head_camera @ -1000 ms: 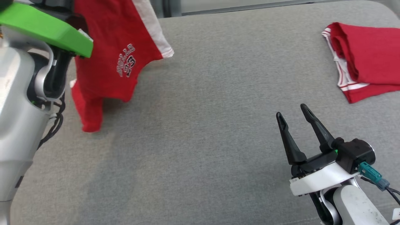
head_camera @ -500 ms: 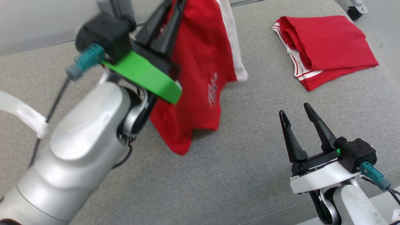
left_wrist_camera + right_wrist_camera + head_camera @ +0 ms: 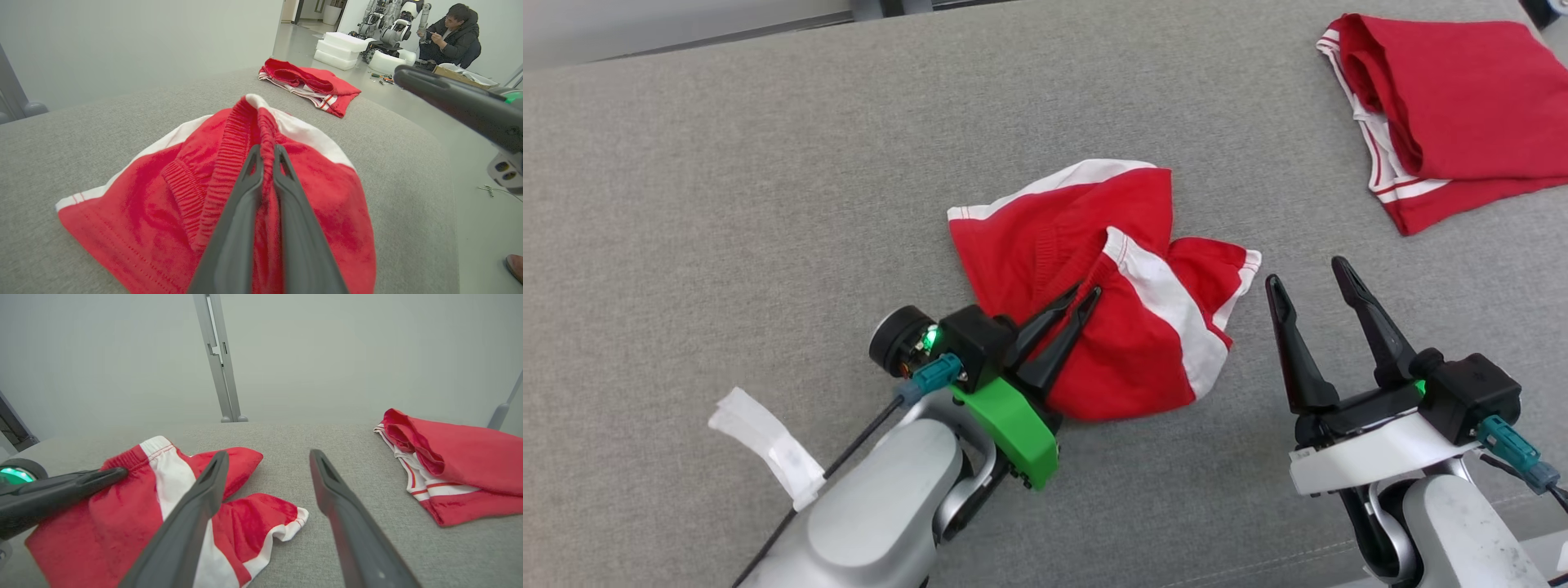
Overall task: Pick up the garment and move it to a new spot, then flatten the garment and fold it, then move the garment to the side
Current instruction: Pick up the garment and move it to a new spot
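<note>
Lying crumpled on the cushion (image 3: pixel 768 204) rather than dangling, the garment (image 3: pixel 1045 237) sits under the left pincer (image 3: pixel 1088 290), still clamped on its waistband. The right pincer (image 3: pixel 1306 273), just beside it, gapes empty. Flattening looks next.

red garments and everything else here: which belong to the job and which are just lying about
Job: crumpled red garment, left gripper shut on it, open right gripper beside it.
Lying about: folded red garment at the far right, foam blocks, person in the background.
</note>
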